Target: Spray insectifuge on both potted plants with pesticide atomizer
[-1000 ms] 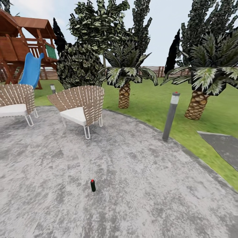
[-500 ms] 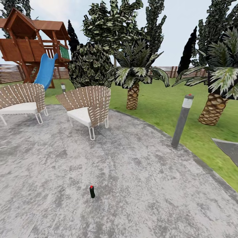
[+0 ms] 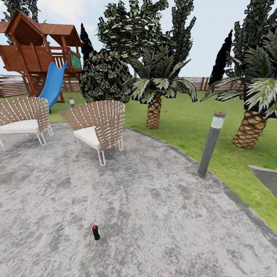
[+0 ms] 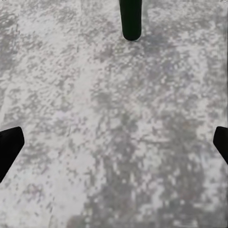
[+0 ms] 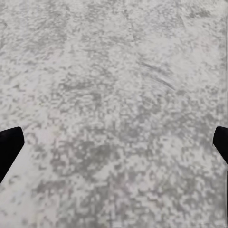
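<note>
The pesticide atomizer (image 3: 95,232) is a small dark bottle with a red tip, standing upright on the round grey paved patio (image 3: 154,215), low and left of centre in the head view. Its dark green body (image 4: 130,19) also appears in the left wrist view, beyond my left gripper (image 4: 114,142). That gripper is open, its black fingertips (image 4: 9,147) wide apart over bare paving. My right gripper (image 5: 114,142) is open too, with only paving between its fingertips (image 5: 9,145). The two potted plants are out of view.
Two wicker chairs (image 3: 98,125) (image 3: 23,119) stand at the patio's far left. A grey bollard lamp (image 3: 211,143) marks the patio's right edge. Beyond on the lawn (image 3: 184,123) are scaly-trunked palms (image 3: 154,111) (image 3: 252,127), a dark bush (image 3: 104,77), a wooden play tower with a blue slide (image 3: 54,82) and a slatted fence (image 3: 200,81).
The whole head view has shifted, so the camera has moved. The atomizer now sits lower and further left in the picture, slightly nearer. Nothing on the patio has itself moved.
</note>
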You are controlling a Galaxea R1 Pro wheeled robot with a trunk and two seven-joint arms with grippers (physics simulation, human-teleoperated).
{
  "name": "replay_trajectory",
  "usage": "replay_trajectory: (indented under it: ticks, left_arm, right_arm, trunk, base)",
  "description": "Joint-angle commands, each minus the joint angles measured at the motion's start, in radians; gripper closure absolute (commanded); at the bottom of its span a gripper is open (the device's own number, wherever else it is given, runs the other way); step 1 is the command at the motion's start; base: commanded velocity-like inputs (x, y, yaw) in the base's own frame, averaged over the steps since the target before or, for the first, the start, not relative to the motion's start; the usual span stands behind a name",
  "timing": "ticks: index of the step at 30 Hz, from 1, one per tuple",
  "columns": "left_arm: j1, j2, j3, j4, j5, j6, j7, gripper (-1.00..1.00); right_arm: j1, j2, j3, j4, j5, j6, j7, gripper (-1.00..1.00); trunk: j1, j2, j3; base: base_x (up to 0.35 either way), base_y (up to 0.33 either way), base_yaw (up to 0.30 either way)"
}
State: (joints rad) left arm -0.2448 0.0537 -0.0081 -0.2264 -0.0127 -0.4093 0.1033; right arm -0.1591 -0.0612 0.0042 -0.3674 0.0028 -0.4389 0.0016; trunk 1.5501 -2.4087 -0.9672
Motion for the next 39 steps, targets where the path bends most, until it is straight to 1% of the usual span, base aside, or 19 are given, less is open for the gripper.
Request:
replay_trajectory:
  ticks: [1, 22, 28, 39]
  left_arm:
    - [-0.001, 0.000, -0.001, 0.001, -0.001, -0.003, 0.004, -1.00]
    - [-0.001, 0.000, -0.001, 0.001, -0.001, -0.003, 0.004, -1.00]
    - [-0.001, 0.000, -0.001, 0.001, -0.001, -0.003, 0.004, -1.00]
    - [-0.001, 0.000, -0.001, 0.001, -0.001, -0.003, 0.004, -1.00]
  right_arm:
    - [0.000, 0.000, 0.000, 0.001, 0.000, -0.003, 0.000, -1.00]
    - [0.000, 0.000, 0.000, 0.001, 0.000, -0.003, 0.000, -1.00]
    - [0.000, 0.000, 0.000, 0.001, 0.000, -0.003, 0.000, -1.00]
    - [0.000, 0.000, 0.000, 0.001, 0.000, -0.003, 0.001, -1.00]
  trunk:
    - [0.000, 0.000, -0.001]
    - [0.000, 0.000, -0.001]
    - [0.000, 0.000, -0.001]
    - [0.000, 0.000, -0.001]
  base:
    - [0.177, -0.231, 0.212]
    - [0.173, -0.231, 0.265]
    - [0.155, -0.212, 0.060]
    - [0.123, -0.139, 0.003]
